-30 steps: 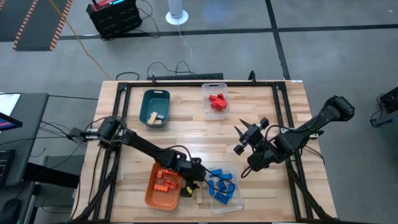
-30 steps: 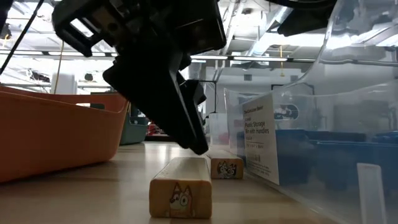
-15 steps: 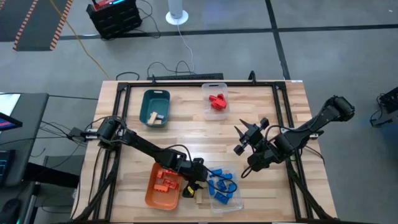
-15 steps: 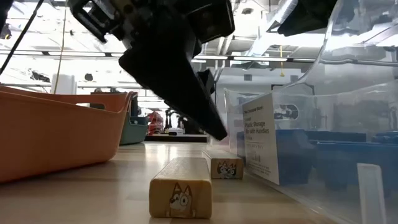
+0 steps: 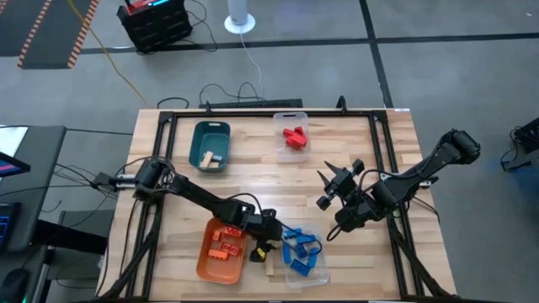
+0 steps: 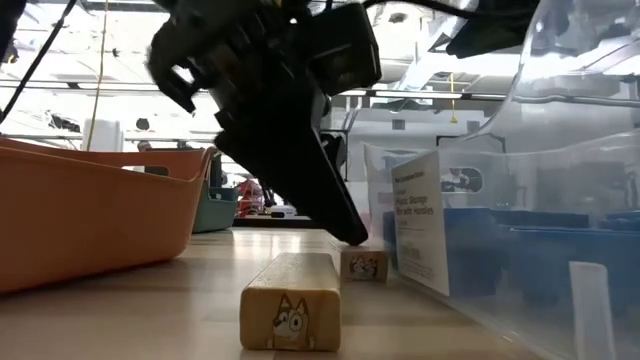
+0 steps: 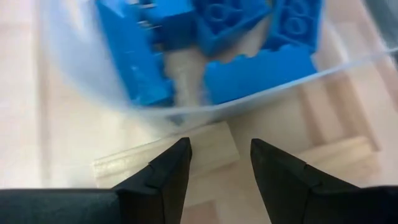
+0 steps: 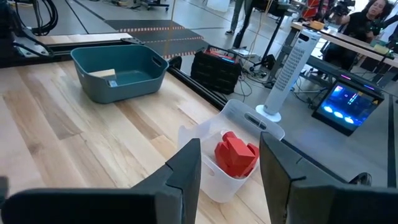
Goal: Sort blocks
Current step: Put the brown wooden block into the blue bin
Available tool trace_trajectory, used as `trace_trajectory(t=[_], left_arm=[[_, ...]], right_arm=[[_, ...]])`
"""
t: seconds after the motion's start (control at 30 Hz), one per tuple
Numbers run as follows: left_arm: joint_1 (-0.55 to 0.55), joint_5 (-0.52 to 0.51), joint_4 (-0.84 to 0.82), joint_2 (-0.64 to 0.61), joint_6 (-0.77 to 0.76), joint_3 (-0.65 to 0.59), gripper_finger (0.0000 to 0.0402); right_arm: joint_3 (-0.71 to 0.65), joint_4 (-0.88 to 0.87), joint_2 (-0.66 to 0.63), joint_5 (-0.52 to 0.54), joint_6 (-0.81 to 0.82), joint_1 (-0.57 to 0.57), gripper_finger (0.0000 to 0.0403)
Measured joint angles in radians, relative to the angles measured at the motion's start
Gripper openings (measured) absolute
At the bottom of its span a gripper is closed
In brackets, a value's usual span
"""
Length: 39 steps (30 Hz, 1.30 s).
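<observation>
Two wood blocks lie flat on the table near its front edge: a near one [image 6: 290, 305] and one behind it [image 6: 363, 266]. My left gripper [image 5: 264, 246] is open and low over the farther block [image 7: 205, 148], one fingertip over it and the other past its end; I cannot tell whether it touches. Blue bricks [image 7: 211, 43] lie in a clear bin [image 5: 305, 252] just beyond. Orange bricks lie in the orange tray [image 5: 221, 252]. My right gripper [image 5: 335, 188] waits open and empty at the table's right, above the top.
A teal tray [image 5: 210, 145] with wood pieces stands at the back left, and a clear bin [image 5: 292, 136] with red bricks at the back middle. Another wood block [image 7: 339, 154] lies beside my left gripper. People and equipment show beyond the far edge [image 8: 367, 18].
My left gripper has moved from over the near wood block toward the farther one and the bin of blue bricks, a little toward the table's right and far side. It stays low and open. The blocks lie where they were.
</observation>
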Motion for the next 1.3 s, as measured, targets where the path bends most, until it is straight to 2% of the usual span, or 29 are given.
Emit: trace_trajectory(t=[0.4,0.73,0.97,1.3], left_arm=[[0.099,-0.034,-0.133,-0.027,0.048,0.0,0.0169],[0.184,-0.157,-0.279,-0.08,0.181,-0.005,0.0169],[0.245,-0.159,-0.35,-0.101,0.292,-0.004,0.0169],[0.244,-0.153,-0.366,-0.244,0.459,-0.004,0.0169]], right_arm=[[0.0,-0.001,0.0,-0.009,0.0,0.0,0.0136],[0.0,-0.005,0.0,-0.009,-0.001,0.0,0.0136],[0.0,-0.005,0.0,-0.009,-0.001,0.0,0.0136],[0.0,-0.008,0.0,-0.009,-0.001,0.0,0.0136]])
